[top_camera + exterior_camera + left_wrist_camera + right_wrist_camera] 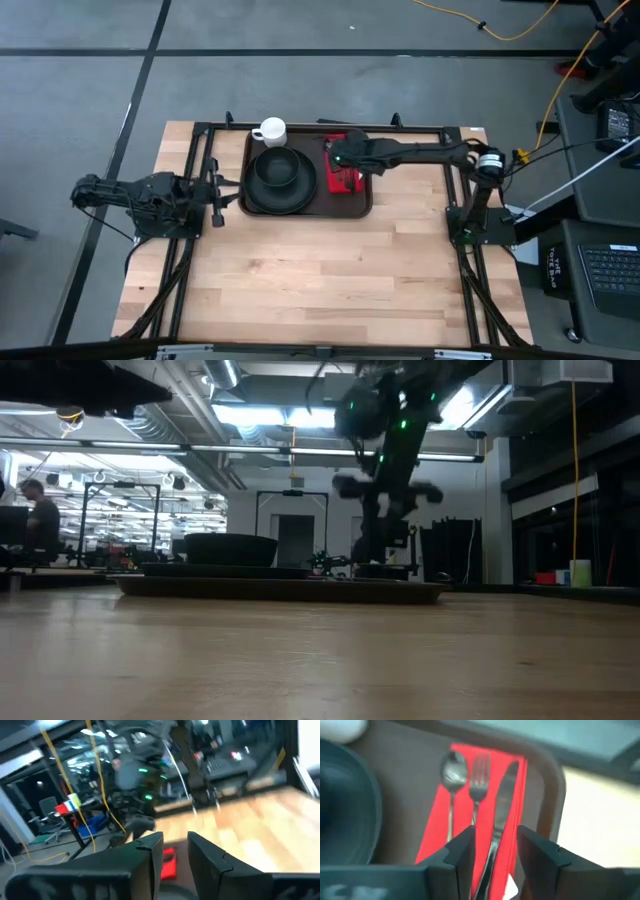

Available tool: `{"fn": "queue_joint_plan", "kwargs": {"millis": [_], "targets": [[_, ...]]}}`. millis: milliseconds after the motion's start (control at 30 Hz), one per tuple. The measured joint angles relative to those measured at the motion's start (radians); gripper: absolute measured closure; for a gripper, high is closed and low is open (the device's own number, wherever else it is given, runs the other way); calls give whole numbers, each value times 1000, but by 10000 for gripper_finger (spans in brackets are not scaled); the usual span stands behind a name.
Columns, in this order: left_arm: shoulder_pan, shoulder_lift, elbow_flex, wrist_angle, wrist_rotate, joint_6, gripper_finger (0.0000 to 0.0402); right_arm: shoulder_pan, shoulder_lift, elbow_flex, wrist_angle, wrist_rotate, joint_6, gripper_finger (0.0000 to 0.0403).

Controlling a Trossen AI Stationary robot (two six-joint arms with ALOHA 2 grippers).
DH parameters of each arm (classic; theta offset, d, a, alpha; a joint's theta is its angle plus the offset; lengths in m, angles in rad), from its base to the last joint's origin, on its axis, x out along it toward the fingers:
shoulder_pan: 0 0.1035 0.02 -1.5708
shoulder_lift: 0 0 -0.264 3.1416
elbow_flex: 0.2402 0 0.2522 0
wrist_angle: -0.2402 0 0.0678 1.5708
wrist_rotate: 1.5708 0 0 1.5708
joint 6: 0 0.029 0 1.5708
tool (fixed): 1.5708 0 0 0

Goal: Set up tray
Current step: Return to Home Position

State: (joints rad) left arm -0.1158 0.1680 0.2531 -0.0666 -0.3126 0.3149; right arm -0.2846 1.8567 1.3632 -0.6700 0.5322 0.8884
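Red napkin [519, 770] held spoon [452, 767], fork [479, 775] and knife [502, 800] on the tray [305, 137]; I saw right fingers [466, 850] apart above the knife, left fingers [150, 852] apart at the desk [320, 280] left edge.

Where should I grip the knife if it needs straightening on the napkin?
Grip the knife by its handle, the end nearest the right tool, coming straight down from above. It lies flat on the red napkin with the fork close alongside, so close across its narrow width.
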Motion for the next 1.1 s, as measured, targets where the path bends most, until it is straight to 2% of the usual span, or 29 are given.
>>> {"fn": "queue_joint_plan", "kwargs": {"millis": [100,200,333,400,500,600,733,933,1100], "targets": [[0,-36,3,13,-9,-49,333,56,-46,0,-19,122,-66,271],[0,-81,3,-28,12,-83,359,120,-89,0,-62,240,-100,314],[0,-132,-5,-84,93,-114,396,210,-119,-21,-95,339,-112,388],[0,-157,-24,-84,140,-141,397,258,-124,-49,-103,382,-109,392],[0,-167,-65,-69,179,-171,400,324,-131,-98,-96,397,-106,391],[0,-167,-116,13,206,-135,400,386,-136,-148,-68,401,-108,397],[0,-168,-187,95,246,-129,400,449,-152,-228,41,402,-118,397],[0,-168,-229,124,255,-144,399,511,-225,-414,342,399,-221,399],[1,-166,-245,149,282,-137,398,526,-324,-573,613,357,-360,399]]}}
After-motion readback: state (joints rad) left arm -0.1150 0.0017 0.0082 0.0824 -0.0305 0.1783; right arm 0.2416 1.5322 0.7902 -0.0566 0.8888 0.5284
